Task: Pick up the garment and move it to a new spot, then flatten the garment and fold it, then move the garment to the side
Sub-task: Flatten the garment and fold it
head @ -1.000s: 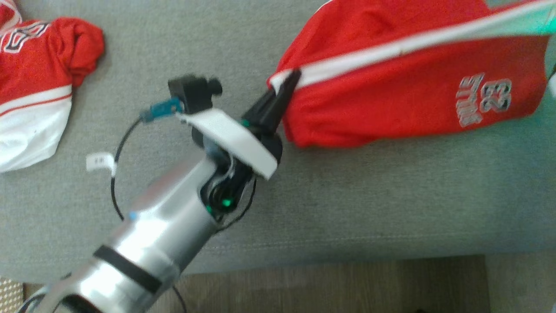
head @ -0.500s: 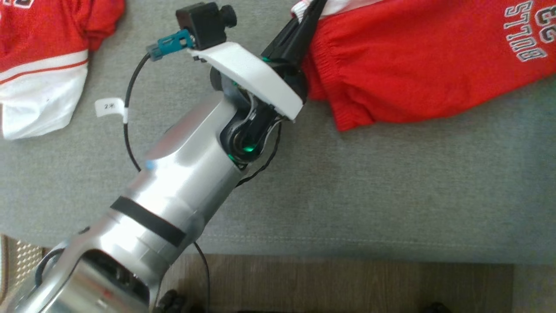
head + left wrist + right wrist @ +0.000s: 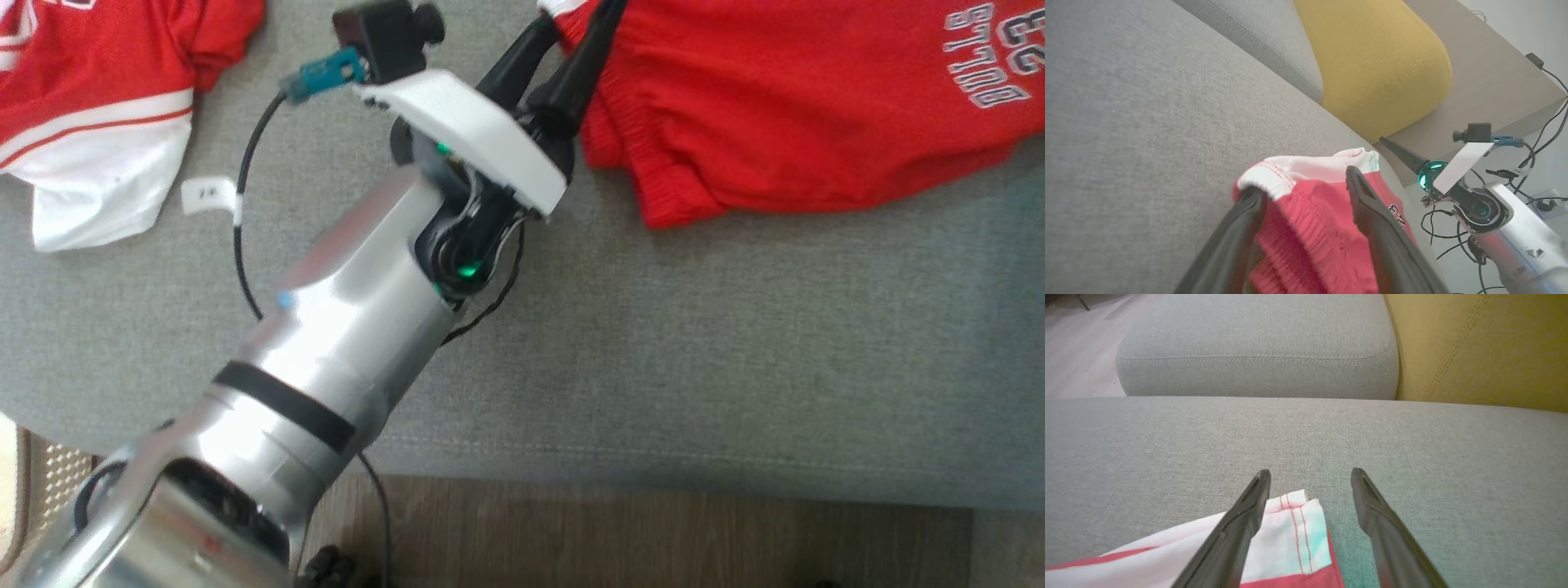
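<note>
Both released: left end effector [image 3: 1302, 181], right end effector [image 3: 1311, 471]; red garment [image 3: 775, 106] partly off-frame.

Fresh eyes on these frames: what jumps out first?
The red shorts printed BULLS 23 lie at the head view's upper right on the grey sofa. The left end effector stands open at their red waistband, on a big silver arm crossing that view. A red-and-white jersey lies crumpled at upper left, and a yellow cushion stands out behind in the left wrist view.
</note>
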Tool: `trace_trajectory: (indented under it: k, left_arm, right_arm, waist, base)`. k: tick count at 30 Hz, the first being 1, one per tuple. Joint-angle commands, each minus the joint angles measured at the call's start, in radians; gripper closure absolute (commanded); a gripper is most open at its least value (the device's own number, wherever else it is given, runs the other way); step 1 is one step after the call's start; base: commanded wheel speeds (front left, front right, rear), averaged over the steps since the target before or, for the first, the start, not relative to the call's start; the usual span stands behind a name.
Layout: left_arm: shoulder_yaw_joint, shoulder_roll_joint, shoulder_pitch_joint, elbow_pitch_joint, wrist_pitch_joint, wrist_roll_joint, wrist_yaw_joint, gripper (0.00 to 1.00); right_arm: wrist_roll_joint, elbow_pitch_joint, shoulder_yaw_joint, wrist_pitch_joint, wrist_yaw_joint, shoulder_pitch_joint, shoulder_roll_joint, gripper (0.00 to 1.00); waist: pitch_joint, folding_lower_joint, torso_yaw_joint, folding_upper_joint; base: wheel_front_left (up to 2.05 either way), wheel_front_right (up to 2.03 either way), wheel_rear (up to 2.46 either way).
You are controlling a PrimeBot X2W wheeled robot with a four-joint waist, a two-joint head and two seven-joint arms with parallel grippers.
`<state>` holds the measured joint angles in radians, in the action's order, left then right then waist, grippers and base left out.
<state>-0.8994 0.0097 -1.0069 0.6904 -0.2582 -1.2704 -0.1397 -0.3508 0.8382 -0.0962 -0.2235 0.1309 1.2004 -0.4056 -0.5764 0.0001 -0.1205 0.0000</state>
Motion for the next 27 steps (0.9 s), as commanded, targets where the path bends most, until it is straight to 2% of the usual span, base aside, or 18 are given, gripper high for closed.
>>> trace_trajectory:
  k: [1,4,10,14,17,20,23,27]
  left_arm:
    - [0.028,0.041,0.046,0.012,-0.003,0.022,0.016,0.0]
    - [0.096,0.05,0.087,-0.02,-0.003,0.152,0.056,0.0]
    - [0.252,0.084,0.305,-0.267,-0.003,0.574,0.26,0.0]
    - [0.294,0.082,0.48,-0.447,-0.004,0.769,0.345,0.0]
    - [0.309,0.079,0.577,-0.558,-0.004,0.875,0.377,0.0]
    - [0.32,0.072,0.654,-0.637,-0.004,0.943,0.386,0.0]
    - [0.323,0.064,0.713,-0.68,-0.004,0.985,0.386,0.0]
    - [0.333,0.054,0.763,-0.712,-0.004,1.006,0.379,0.0]
  right_arm:
    - [-0.024,-0.035,-0.018,0.02,0.0,0.002,-0.008,0.0]
    - [-0.099,-0.05,-0.054,0.045,0.0,-0.046,-0.024,0.0]
    - [-0.225,-0.064,-0.111,0.089,0.0,-0.184,-0.084,0.0]
    - [-0.256,-0.034,-0.137,0.113,0.0,-0.248,-0.132,0.0]
    - [-0.269,0.0,-0.145,0.119,0.0,-0.267,-0.155,0.0]
    - [-0.263,0.046,-0.158,0.116,0.0,-0.274,-0.179,0.0]
    - [-0.24,0.116,-0.167,0.104,0.0,-0.277,-0.203,0.0]
    - [-0.244,0.192,-0.173,0.059,0.0,-0.277,-0.193,0.0]
  waist:
    - [0.02,-0.0001,0.005,0.0]
    - [0.054,-0.0001,0.01,0.0]
    - [0.118,-0.0001,0.0,0.0]
    - [0.139,-0.0001,-0.033,0.0]
    - [0.142,-0.0001,-0.064,0.0]
    - [0.145,-0.0001,-0.096,0.0]
    - [0.15,-0.0001,-0.128,0.0]
    - [0.159,-0.0001,-0.151,0.0]
  base:
    - [0.0,0.0,0.0]
    - [0.0,0.0,0.0]
    - [0.0,0.0,0.0]
    - [0.0,0.0,0.0]
    - [0.0,0.0,0.0]
    - [0.0,0.0,0.0]
    - [0.0,0.0,0.0]
    - [0.0,0.0,0.0]
